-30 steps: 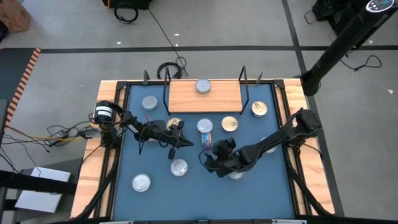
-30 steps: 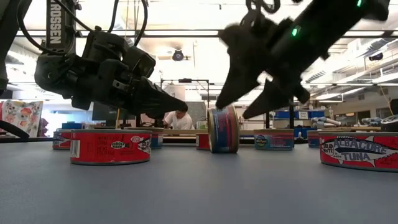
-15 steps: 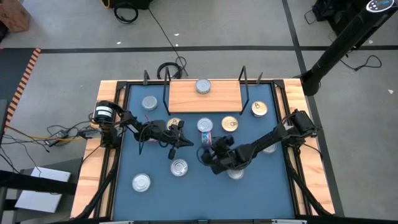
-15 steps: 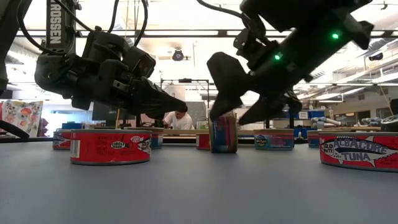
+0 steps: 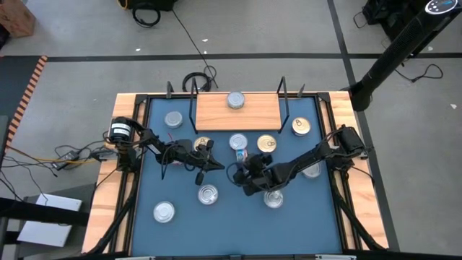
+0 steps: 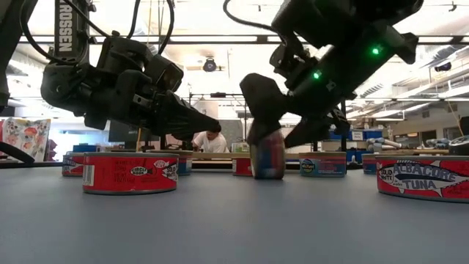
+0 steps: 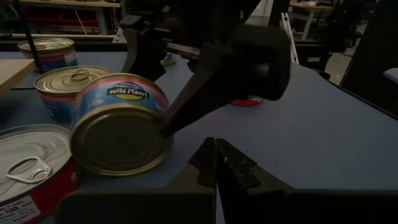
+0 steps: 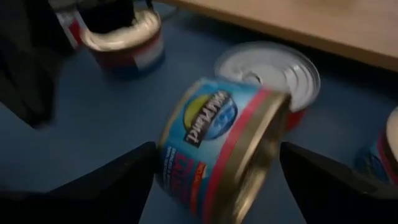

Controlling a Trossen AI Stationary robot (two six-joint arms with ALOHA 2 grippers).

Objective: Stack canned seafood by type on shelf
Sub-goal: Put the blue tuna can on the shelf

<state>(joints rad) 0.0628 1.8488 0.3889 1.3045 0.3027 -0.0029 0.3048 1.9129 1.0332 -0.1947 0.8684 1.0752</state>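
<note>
Right hand (image 8: 211, 168) wide astride on-edge tin (image 8: 217, 146)

Grey floor (image 5: 65, 29) with dark seams surrounds the table; black cables (image 5: 151, 13) trail across it (ceiling lights (image 6: 220, 18) glare far behind).

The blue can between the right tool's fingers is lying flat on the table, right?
Not quite. The blue can is between the right tool's fingers, but it stands on its edge, not flat. The low view shows it upright on its rim on the table.
</note>
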